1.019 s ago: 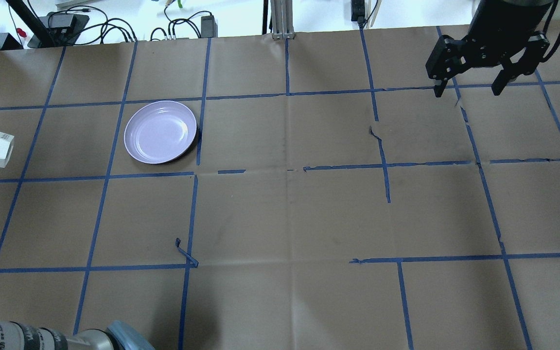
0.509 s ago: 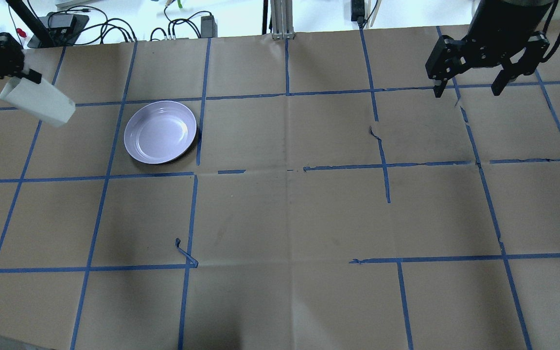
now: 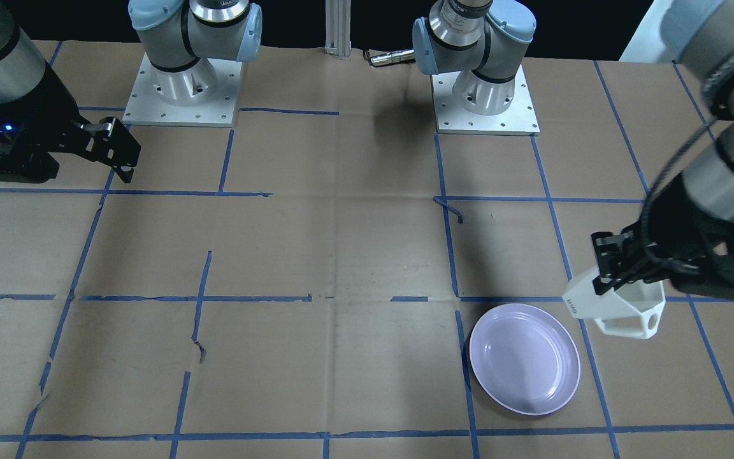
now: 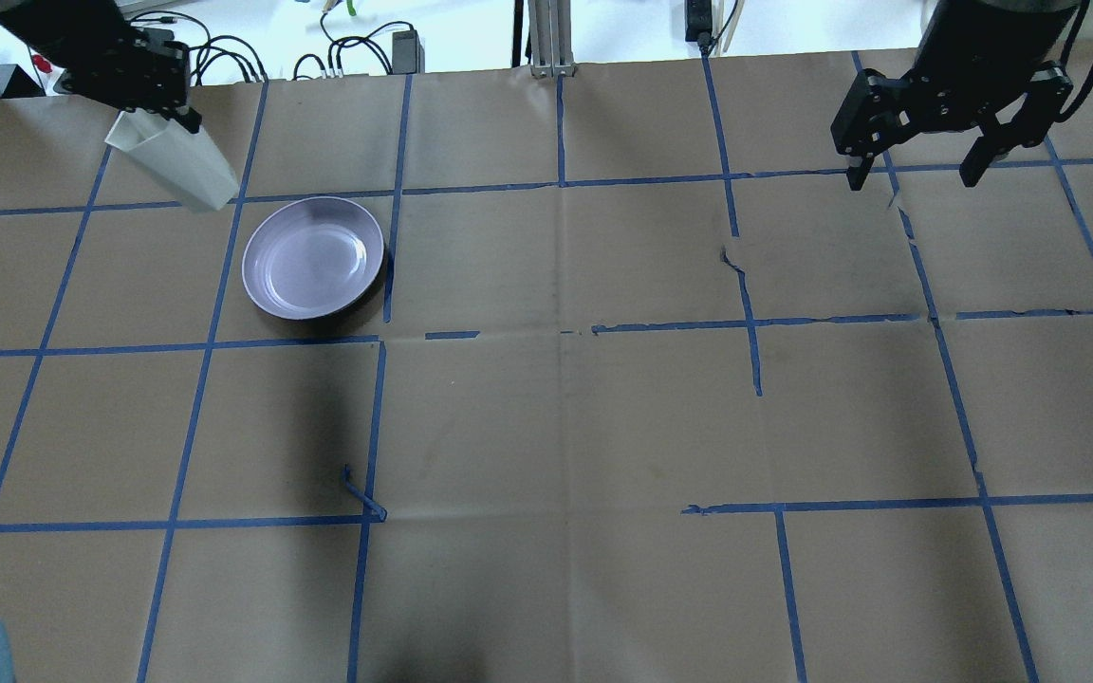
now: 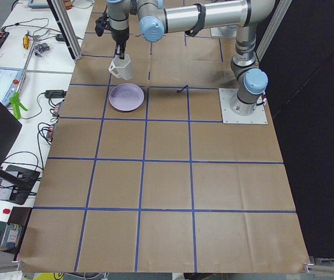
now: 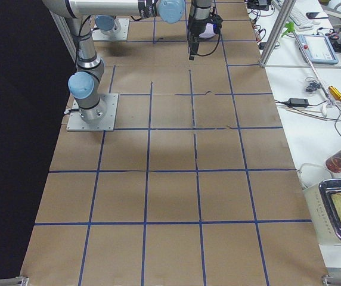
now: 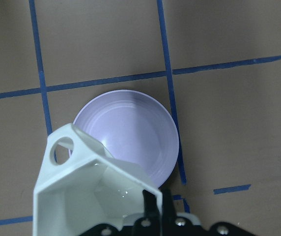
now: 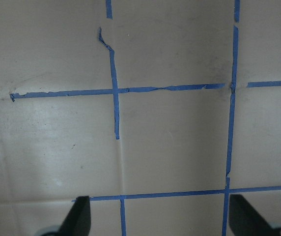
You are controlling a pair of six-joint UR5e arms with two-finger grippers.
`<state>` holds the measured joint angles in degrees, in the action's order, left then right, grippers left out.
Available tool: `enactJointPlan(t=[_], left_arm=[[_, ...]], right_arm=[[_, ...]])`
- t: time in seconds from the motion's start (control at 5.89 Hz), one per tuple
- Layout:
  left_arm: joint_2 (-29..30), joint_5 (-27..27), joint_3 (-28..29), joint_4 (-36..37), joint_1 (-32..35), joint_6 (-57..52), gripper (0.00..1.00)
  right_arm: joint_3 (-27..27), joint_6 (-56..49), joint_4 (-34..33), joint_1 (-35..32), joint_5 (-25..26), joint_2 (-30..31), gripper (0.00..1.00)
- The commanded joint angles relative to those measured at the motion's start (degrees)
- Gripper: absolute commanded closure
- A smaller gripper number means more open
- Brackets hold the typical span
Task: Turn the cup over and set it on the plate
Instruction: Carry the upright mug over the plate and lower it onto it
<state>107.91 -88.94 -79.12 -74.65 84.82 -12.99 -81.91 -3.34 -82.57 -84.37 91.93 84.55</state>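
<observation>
Holding the cup (image 4: 176, 163) in the air just beside the plate (image 4: 312, 256), your left gripper (image 4: 167, 116) is clamped on the cup's wall.

From the left wrist camera you look straight into the cup's mouth: one finger sits inside it, and the hole of the handle shows at the side. The cup hangs tilted, clear of the desk (image 4: 603, 427), off the plate's far-left side in the overhead view, and is not resting on the plate. The plate lies flat on the desk beside a blue tape line. Your right gripper (image 4: 912, 176) hovers at the far right, fingers spread wide with nothing between them.
</observation>
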Motion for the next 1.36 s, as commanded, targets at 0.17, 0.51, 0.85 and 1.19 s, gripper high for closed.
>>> enactJointPlan(t=[0.17,0.51,0.85,1.19], left_arm=[[5.97,-5.18,-13.67,26.96,1.22,-0.89,1.0],[9.07,-4.84,-14.83,27.19,1.57,-0.81,1.0],[9.16,-4.84,-15.37,26.49,1.75,-0.89,0.69],[6.81,-5.1,-13.44,21.7,1.14,-0.81,0.0]], right_arm=[[0.0,0.0,0.04,0.0,0.0,0.0,0.0],[0.0,0.0,-0.05,0.0,0.0,0.0,0.0],[0.0,0.0,-0.05,0.0,0.0,0.0,0.0],[0.0,0.0,-0.05,0.0,0.0,0.0,0.0]])
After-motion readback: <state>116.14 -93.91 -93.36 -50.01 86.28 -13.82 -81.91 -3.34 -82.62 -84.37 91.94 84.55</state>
